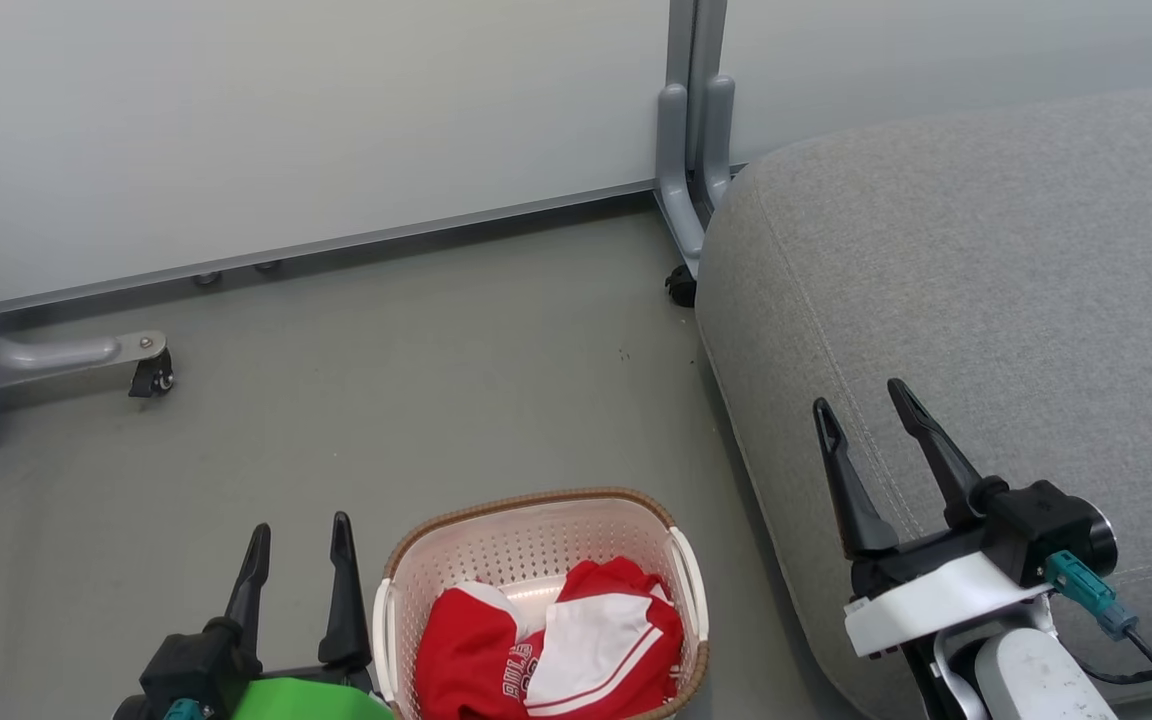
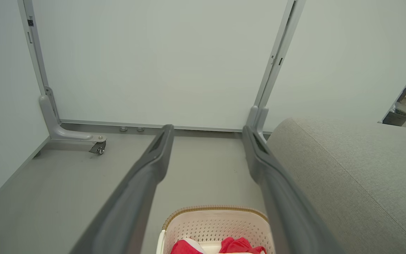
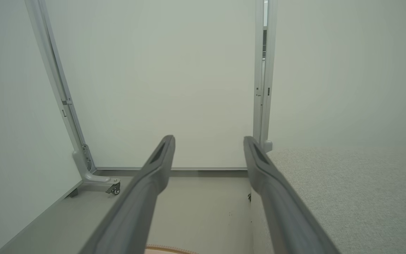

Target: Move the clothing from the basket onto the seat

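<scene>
Closest in, the left tool (image 1: pixel 301 522) sat low at the left, its two long dark fingers apart with nothing between them, just beside the basket (image 1: pixel 536 497). There was a glossy green cover (image 1: pixel 306 698) on the arm behind it.

The right tool (image 1: pixel 860 394) was up over the seat's near edge, fingers spread too and empty. It had a white bracket (image 1: pixel 936 595) under its wrist and a little teal connector (image 1: pixel 1086 585) with a black cable. Couldn't tell if it was touching the fabric.

The basket was on the floor (image 1: pixel 386 380) between the two tools, near the seat (image 1: pixel 986 300) but not touching it. It was cream plastic full of small holes, with rounded corners, a brown woven-look rim and white handles on both sides.

All the clothing (image 1: pixel 536 640) was in the basket, a soft crumpled heap of red with white panels, white stripe trim and a bit of lettering, filling the near part. The far wall of the basket showed bare.

The seat was one big grey cushion in coarse woven fabric, with a rounded corner and a stitched seam running along its side. Nothing on it.

The floor was smooth, dull grey-green. Farther back a grey metal foot with a small black caster (image 1: pixel 151 378) stuck out at the left. An upright grey post (image 1: pixel 693 150) stood by the seat's far corner, with plain matte pale panels (image 1: pixel 286 120) behind everything.
</scene>
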Tool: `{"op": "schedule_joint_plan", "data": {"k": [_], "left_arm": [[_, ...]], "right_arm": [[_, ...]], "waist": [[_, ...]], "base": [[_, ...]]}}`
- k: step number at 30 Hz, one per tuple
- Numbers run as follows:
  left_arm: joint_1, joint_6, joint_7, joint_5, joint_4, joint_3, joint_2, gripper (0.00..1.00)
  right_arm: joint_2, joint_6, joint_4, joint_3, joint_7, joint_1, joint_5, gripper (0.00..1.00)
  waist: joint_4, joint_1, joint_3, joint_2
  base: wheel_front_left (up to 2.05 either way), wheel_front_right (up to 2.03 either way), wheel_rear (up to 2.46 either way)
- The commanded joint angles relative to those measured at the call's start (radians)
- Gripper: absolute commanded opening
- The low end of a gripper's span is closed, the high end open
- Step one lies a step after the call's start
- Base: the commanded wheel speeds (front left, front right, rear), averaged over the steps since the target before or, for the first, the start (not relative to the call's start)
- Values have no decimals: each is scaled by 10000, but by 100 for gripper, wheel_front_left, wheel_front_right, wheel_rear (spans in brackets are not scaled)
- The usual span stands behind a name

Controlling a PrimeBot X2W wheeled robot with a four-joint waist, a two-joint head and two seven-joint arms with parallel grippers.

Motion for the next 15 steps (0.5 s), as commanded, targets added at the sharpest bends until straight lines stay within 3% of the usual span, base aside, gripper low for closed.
{"op": "schedule_joint_plan", "data": {"k": [1, 7, 15], "left_arm": [[28, -25, -7, -36, 27, 10, 59, 100], [-12, -48, -5, 146, 799, -309, 62, 100], [-855, -58, -7, 1499, 2171, -1078, 61, 100]], "right_arm": [[-12, 1, 21, -12, -32, 28, 52, 100], [-43, 1, 3, 12, -32, -29, 96, 100], [-154, 1, -197, -91, -32, -327, 157, 100]], "waist": [[-5, -1, 12, 0], [-107, -1, 213, 0], [-569, -1, 1300, 0]], "base": [[0, 0, 0], [0, 0, 0], [0, 0, 0]]}}
